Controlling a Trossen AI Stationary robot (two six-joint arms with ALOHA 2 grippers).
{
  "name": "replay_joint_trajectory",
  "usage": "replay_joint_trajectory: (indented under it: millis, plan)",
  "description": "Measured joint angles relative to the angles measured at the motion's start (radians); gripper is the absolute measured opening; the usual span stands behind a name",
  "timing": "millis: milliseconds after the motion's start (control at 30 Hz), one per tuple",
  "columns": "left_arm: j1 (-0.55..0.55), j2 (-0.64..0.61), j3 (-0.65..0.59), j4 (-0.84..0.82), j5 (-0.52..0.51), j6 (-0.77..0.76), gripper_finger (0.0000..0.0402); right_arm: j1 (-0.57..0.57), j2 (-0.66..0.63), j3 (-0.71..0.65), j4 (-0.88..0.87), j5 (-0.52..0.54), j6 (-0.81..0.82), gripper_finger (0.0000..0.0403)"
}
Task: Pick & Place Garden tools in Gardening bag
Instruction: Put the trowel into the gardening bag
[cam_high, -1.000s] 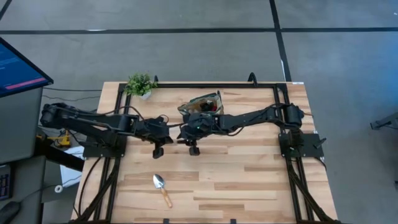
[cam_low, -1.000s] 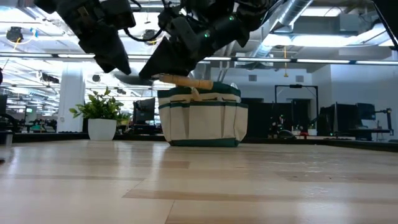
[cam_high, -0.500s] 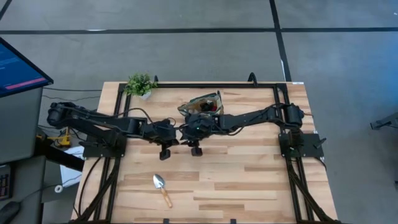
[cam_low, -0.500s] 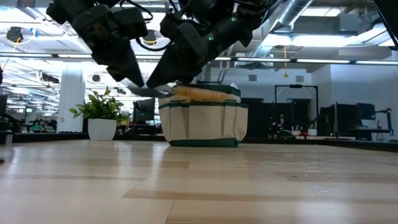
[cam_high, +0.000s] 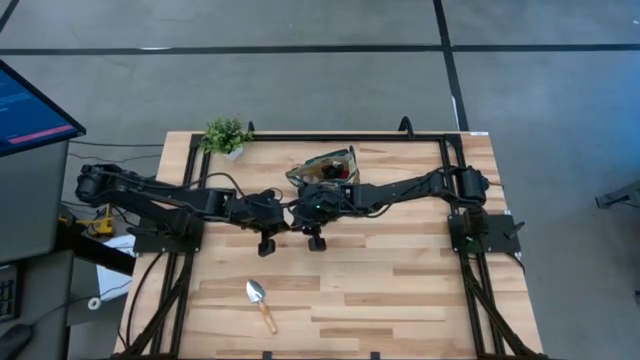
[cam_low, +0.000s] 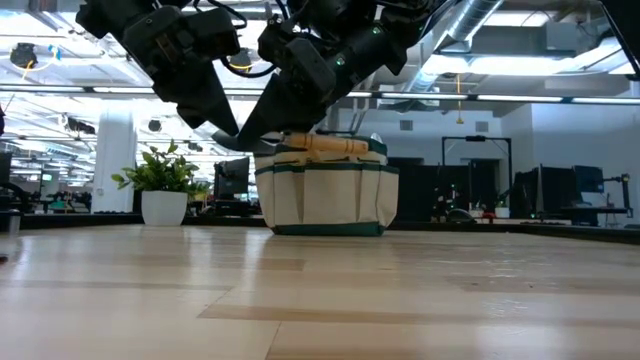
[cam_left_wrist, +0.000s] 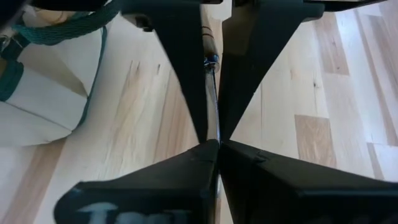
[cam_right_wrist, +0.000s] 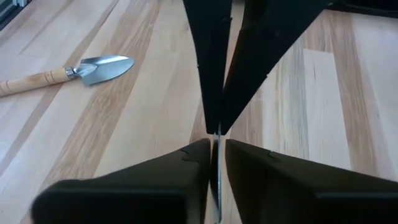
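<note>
— So what are the two grippers doing?
— Left gripper (cam_low: 232, 135) and right gripper (cam_low: 255, 135) both pinch one trowel (cam_low: 300, 143), I think, up in the air beside the gardening bag (cam_low: 327, 196).
— What comes next?
— One should let go. Another trowel on the table (cam_high: 260, 303) waits.

Pincers (cam_high: 290, 212) crowd bag (cam_high: 325, 168); front table (cam_high: 400, 290) holds trowel.
</note>
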Motion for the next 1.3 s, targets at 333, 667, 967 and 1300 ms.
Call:
replay_joint_trajectory:
  millis: [333,667,967,1300]
  plan:
    - [0.0,0.0,0.0,-0.01,0.01,-0.01,0.0001,0.0,0.0,0.0,0.014,0.0,0.0,0.0008]
    - [0.0,-0.006,0.002,-0.007,0.008,-0.009,0.0003,0.0,0.0,0.0,0.006,0.0,-0.025,0.0002]
    - [0.0,-0.124,0.002,0.003,0.008,0.037,0.0007,-0.004,0.005,-0.004,-0.045,0.0,-0.04,0.0001]
    - [-0.006,-0.295,0.0,-0.038,0.006,0.09,0.0003,-0.007,-0.028,-0.002,-0.008,0.001,-0.061,0.0]
